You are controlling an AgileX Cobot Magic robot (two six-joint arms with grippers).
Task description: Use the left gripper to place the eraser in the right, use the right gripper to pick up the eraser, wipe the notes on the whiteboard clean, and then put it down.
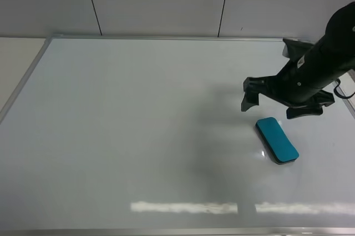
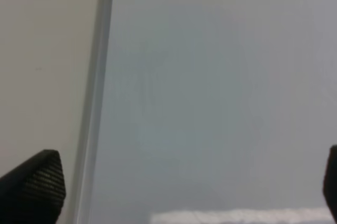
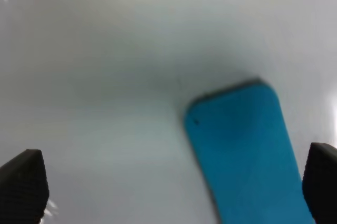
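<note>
Teal eraser (image 1: pixel 277 139) lies flat on the whiteboard (image 1: pixel 138 136), released, just below the right gripper (image 1: pixel 274 104), whose jaws stand spread. Left gripper (image 2: pixel 174 192) is spread wide too, grasping nothing.

This looks like a robot lab or test room rather than a home. A large whiteboard (image 1: pixel 138 136) with a thin metal frame lies flat, filling the workspace, with strip-light glare on its glossy face. Behind it runs a plain wall (image 1: pixel 161 0) of pale grey panels split by dark seams. A black robot arm (image 1: pixel 319 66) reaches in from the right. The pale surface (image 1: pixel 16 58) beside the frame is probably a desk.
</note>
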